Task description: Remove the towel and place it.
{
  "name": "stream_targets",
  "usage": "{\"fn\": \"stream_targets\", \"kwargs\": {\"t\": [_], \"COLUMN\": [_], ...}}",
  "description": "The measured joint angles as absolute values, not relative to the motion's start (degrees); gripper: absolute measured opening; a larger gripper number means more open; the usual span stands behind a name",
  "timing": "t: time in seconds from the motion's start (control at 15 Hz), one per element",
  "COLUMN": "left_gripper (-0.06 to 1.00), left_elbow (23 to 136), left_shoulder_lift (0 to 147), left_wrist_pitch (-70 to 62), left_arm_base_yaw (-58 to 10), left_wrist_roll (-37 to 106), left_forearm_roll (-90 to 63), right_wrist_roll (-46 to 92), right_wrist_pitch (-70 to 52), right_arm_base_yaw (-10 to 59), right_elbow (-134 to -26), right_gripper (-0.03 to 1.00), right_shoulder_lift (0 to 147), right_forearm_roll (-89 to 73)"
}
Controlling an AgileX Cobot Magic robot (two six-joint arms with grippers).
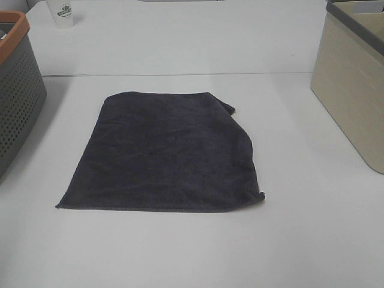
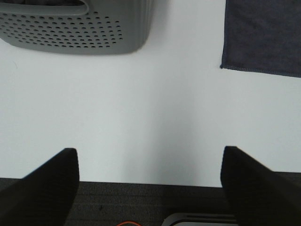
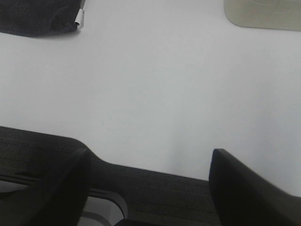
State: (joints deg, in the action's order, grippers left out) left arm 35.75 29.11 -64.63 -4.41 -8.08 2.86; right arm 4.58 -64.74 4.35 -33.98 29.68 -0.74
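The towel (image 1: 165, 153) is a dark charcoal cloth lying flat in the middle of the white table, with its far right corner folded over. One corner of the towel (image 2: 263, 35) shows in the left wrist view, and another corner (image 3: 40, 16) with a small white tag shows in the right wrist view. My left gripper (image 2: 149, 174) is open over bare table near the front edge, well apart from the towel. My right gripper (image 3: 148, 176) is open too, over the table's front edge, with nothing between its fingers. Neither arm shows in the exterior high view.
A grey perforated basket (image 1: 15, 102) with an orange rim stands at the left, and its wall (image 2: 75, 28) shows in the left wrist view. A beige bin (image 1: 354, 90) stands at the right. A white cup (image 1: 61, 13) sits at the back left.
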Motion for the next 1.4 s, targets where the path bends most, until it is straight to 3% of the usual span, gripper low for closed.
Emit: {"fn": "stream_targets", "kwargs": {"t": [0.87, 1.4], "left_gripper": [0.76, 0.76], "left_elbow": [29.74, 29.39], "left_shoulder_lift": [0.4, -0.29], "left_wrist_pitch": [-60.05, -60.05], "left_arm_base_yaw": [-4.41, -4.41], "left_wrist_roll": [-6.02, -5.96], "left_forearm_roll": [2.81, 2.86], "right_wrist_roll": [5.79, 6.53], "right_wrist_pitch": [-60.73, -60.28], "right_arm_base_yaw": [4.35, 4.35], "right_elbow": [-28.88, -28.82], "right_gripper": [0.7, 0.7], "right_shoulder_lift": [15.24, 6.65], "right_forearm_roll": [-1.26, -2.58]}}
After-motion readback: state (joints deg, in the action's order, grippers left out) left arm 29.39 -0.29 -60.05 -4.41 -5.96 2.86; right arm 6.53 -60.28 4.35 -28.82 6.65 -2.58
